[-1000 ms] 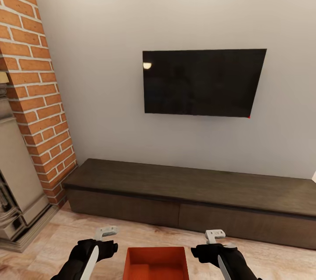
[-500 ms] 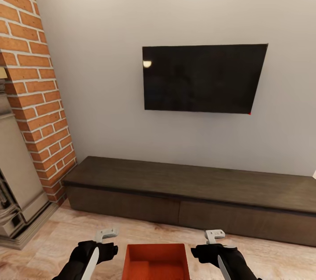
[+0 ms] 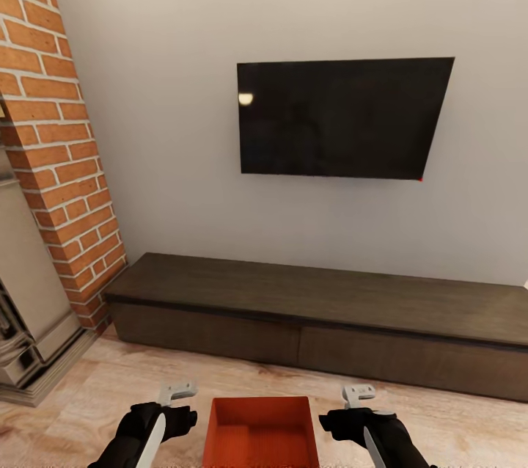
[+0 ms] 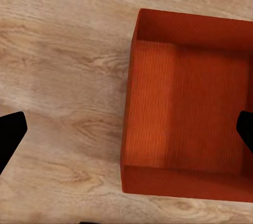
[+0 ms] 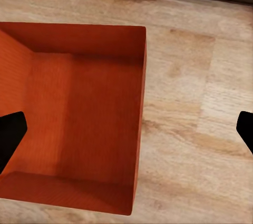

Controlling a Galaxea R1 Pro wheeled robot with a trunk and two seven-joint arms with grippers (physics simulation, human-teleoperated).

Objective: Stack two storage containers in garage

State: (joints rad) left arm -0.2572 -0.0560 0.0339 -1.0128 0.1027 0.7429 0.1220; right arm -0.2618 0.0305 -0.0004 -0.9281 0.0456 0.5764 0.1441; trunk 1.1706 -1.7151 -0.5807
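You won't find any words, numbers or signs to read here, not even on the flat black wall TV or the red-orange plastic bin.

Red-orange storage container with finely ribbed bottom. Light wood-plank floor, visible grain. Red-brick fireplace, pale mortar lines. Black TV. Dark brown low cabinet. Pale beige-grey wall. Black grippers, black fingers.
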